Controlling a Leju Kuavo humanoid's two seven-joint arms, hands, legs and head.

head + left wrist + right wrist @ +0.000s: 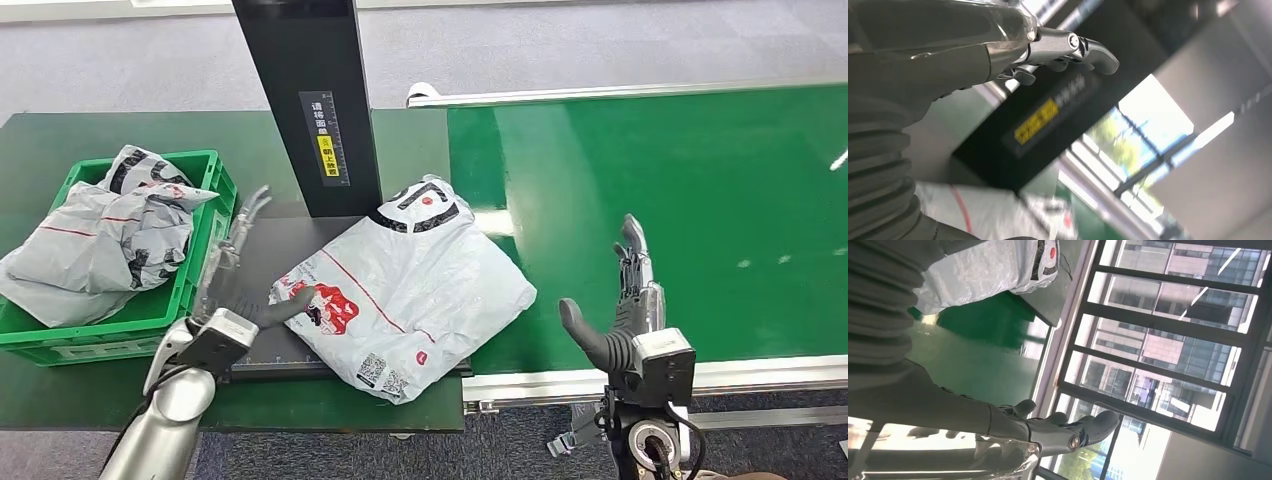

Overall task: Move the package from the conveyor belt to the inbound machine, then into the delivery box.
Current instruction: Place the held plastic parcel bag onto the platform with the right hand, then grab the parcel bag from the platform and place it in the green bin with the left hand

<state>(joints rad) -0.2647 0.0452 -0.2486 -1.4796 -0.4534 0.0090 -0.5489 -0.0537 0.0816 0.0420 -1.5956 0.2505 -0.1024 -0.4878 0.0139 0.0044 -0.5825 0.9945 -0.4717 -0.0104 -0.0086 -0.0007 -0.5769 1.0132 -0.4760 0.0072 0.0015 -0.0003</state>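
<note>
A grey plastic package (410, 290) with red and black print lies on the dark platform of the inbound machine (262, 265), its right part hanging over onto the green conveyor belt (690, 210). My left hand (232, 275) is open at the package's left edge, thumb touching the red print, fingers stretched up beside the green delivery box (195, 290). My right hand (625, 315) is open above the belt's near edge, clear of the package. In the left wrist view the package (983, 212) lies below the machine's black column (1043, 120). The right wrist view shows the package (988, 267) on the belt's edge.
The machine's black column (305, 100) rises behind the package. The delivery box holds several grey packages (105, 235) piled above its rim. A silver rail (770, 375) runs along the belt's near edge, with grey floor beyond the table.
</note>
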